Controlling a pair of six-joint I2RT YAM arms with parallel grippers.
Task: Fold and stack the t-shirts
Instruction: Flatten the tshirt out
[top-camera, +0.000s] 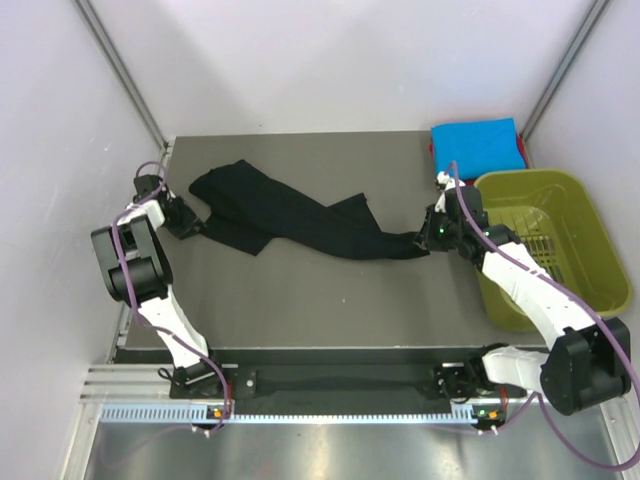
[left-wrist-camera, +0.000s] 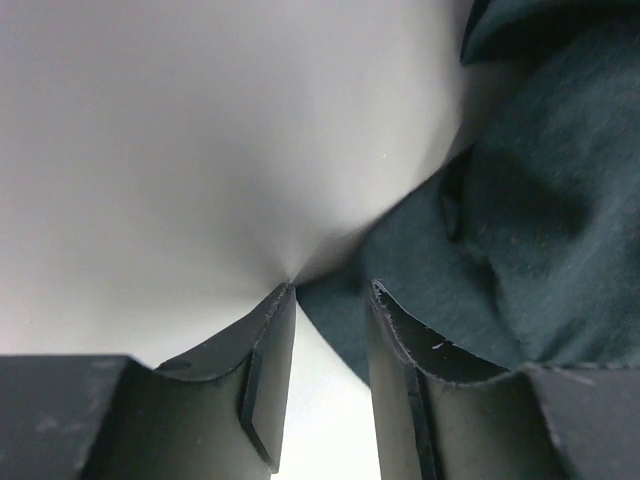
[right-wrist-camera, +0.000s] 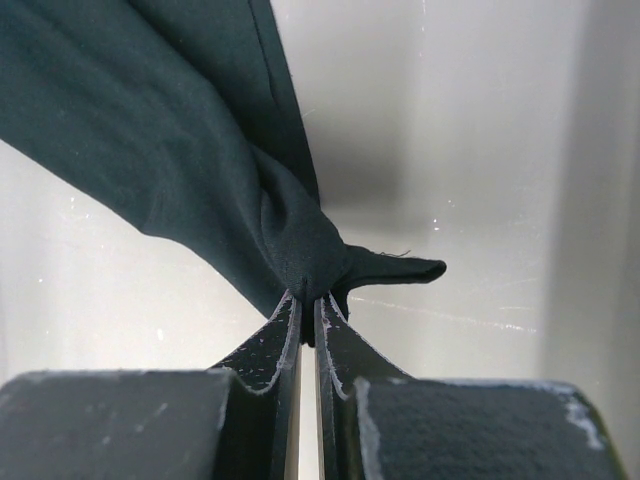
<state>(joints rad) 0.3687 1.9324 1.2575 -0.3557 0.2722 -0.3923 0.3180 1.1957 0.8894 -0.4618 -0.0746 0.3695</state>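
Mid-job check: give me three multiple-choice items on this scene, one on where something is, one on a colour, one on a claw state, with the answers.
1. Where is the olive basket?
A. at the table's right edge
B. at the table's left edge
C. at mid-table

2. What colour is the folded shirt on top of the far-right stack?
A. yellow
B. bright blue
C. white

3. How is the right claw?
A. wide open over bare table
B. shut on the black t-shirt
C. shut on the basket rim

Answers:
1 A, the overhead view shows it beside the right arm.
2 B, its top face is bright blue, with red showing beneath.
3 B, the right wrist view shows black cloth pinched between its tips.
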